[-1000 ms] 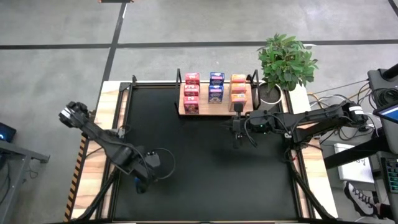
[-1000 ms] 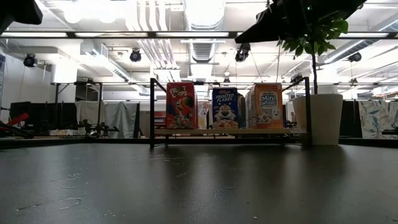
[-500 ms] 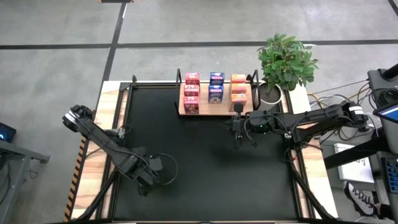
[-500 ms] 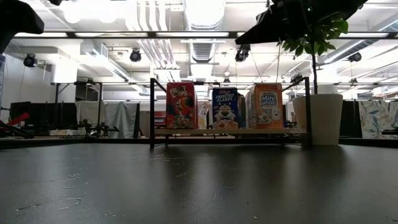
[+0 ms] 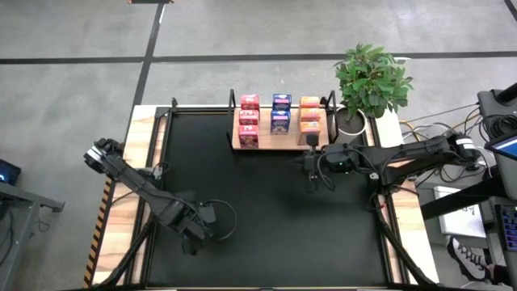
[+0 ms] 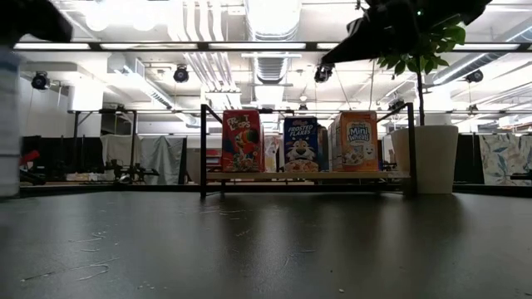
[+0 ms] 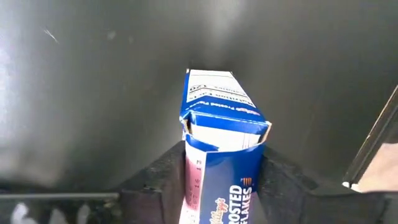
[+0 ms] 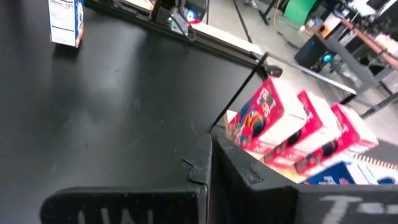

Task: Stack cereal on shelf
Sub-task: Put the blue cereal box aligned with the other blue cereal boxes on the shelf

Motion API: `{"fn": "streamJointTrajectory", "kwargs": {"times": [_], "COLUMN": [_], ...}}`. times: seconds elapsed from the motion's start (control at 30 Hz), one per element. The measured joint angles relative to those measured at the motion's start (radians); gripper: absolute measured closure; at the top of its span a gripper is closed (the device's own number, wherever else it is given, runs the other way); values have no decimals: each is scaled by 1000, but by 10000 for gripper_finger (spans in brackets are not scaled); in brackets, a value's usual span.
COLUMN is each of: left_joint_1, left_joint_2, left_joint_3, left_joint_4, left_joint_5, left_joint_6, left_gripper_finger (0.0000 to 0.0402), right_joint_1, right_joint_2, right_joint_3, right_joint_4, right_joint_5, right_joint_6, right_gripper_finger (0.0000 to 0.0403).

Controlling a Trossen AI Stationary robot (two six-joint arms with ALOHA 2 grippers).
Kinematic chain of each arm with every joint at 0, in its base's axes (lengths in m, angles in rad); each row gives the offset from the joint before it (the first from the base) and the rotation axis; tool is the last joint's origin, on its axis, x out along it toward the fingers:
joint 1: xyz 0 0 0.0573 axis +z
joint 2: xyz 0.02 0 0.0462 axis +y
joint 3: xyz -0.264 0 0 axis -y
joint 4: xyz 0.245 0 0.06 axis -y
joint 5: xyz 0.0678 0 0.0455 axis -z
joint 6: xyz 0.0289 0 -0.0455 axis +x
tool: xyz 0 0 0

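- Shelf (image 5: 264, 129) at the table's far edge.
- On it, in three files running front to back: three red boxes (image 5: 249, 118), two blue boxes (image 5: 280, 113), three orange boxes (image 5: 310, 113). Eight shelved. Sorted by colour, so the one open slot sits at the front of the blue file.
- Ninth box (image 7: 224, 155), blue, well apart from the shelf, off toward the near left part of the table.
- Left gripper (image 5: 192, 242) down over that ninth box, fingers (image 7: 155, 186) pressed to its two narrow sides. Reads as a firm grip, taken ready for the carry to the shelf. Lift not confirmable.
- Right gripper (image 5: 311, 168) just in front of the shelf's orange end, fingers closed on nothing. Parked, and probably clear of the blue file's approach.
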Motion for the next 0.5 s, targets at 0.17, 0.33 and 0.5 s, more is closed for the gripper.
{"fn": "streamJointTrajectory", "kwargs": {"times": [0.17,0.33,0.5], "left_joint_1": [73,200,359], "left_joint_2": [0,6,11], "left_joint_3": [78,208,324], "left_joint_4": [-8,30,148], "left_joint_5": [-7,-101,-126], "left_joint_6": [93,328,623], "left_gripper_finger": [279,289,289], "right_joint_1": [0,3,30], "right_joint_2": [-66,-140,-193], "right_joint_3": [0,-8,-43], "right_joint_4": [-96,-192,-197], "right_joint_5": [0,0,0], "right_joint_6": [56,123,140], "right_gripper_finger": [390,390,390]}}
